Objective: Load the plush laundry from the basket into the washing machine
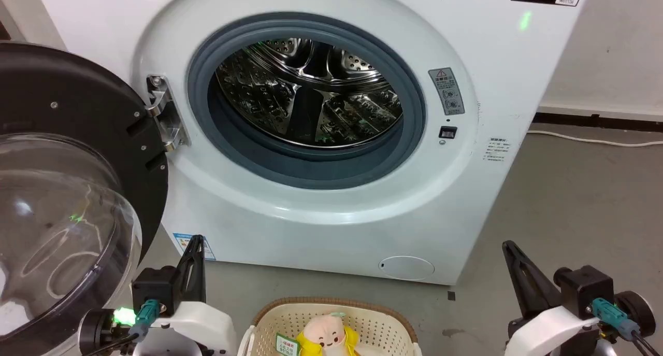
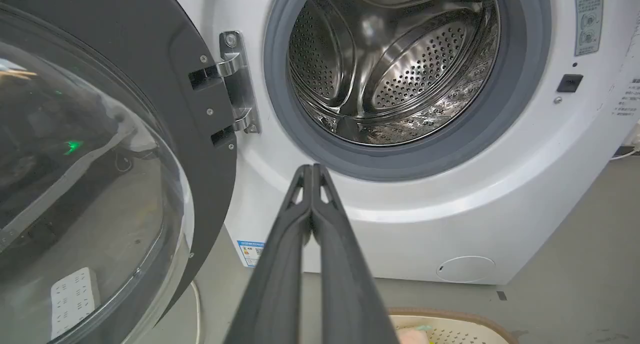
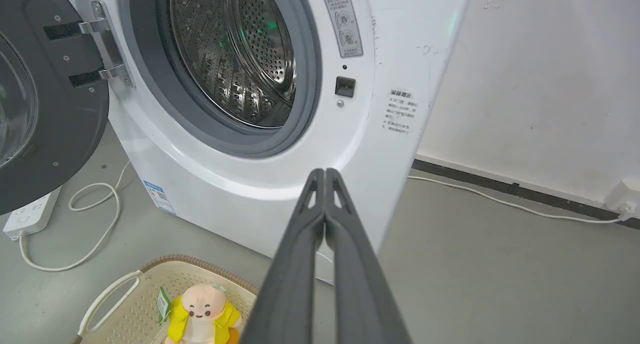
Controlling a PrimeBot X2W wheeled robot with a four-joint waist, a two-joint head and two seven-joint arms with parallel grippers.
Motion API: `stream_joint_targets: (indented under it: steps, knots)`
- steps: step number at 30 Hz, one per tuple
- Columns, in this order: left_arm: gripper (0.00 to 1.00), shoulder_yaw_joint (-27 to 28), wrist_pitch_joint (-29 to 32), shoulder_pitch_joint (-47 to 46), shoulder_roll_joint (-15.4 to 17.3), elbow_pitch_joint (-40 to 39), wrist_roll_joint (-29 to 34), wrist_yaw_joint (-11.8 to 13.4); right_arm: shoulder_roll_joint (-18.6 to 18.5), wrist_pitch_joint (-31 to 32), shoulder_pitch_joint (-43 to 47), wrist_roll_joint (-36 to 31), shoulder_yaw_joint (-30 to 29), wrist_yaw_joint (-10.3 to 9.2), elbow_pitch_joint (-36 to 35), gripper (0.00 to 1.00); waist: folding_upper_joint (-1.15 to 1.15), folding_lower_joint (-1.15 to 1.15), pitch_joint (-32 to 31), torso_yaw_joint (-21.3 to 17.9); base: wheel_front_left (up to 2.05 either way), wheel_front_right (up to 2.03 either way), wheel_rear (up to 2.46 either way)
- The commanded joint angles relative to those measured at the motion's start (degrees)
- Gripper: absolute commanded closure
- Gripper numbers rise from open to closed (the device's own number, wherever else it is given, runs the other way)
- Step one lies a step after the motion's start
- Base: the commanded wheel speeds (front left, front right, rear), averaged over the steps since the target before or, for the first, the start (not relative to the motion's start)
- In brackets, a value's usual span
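**Ready position: doll in basket, both grippers empty**

The doll point(image 1: 327, 336) sits in the middle of the basket point(image 1: 386, 314), on the floor point(image 1: 570, 216) just before the washing machine point(image 1: 311, 231). The door point(image 1: 77, 102) stands swung wide to my left, leaving the drum point(image 1: 311, 94) clear for loading. My left gripper point(image 1: 196, 239) and right gripper point(image 1: 507, 246) hover on either side of the basket, fingers pressed together, holding nothing.

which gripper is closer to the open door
Left. The left gripper is close beside the door, just off its lower edge. The right gripper is far off, beyond the basket, in front of the washer's other corner.
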Motion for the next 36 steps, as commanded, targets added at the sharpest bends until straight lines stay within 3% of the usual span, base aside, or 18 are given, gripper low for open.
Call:
stream_joint_targets:
  steps: [1, 36]
  knots:
    - [1.00, 0.0, 0.0, 0.6, 0.0, -0.2, 0.1, -0.2, 0.0, 0.1, -0.7, -0.4, 0.0, -0.05, 0.1, 1.00, 0.00, 0.00, 0.0, 0.0, 0.00, 0.00, 0.00]
    - [1.00, 0.0, 0.0, 0.6, 0.0, -0.2, 0.1, -0.2, 0.0, 0.1, -0.7, -0.4, 0.0, -0.05, 0.1, 1.00, 0.00, 0.00, 0.0, 0.0, 0.00, 0.00, 0.00]
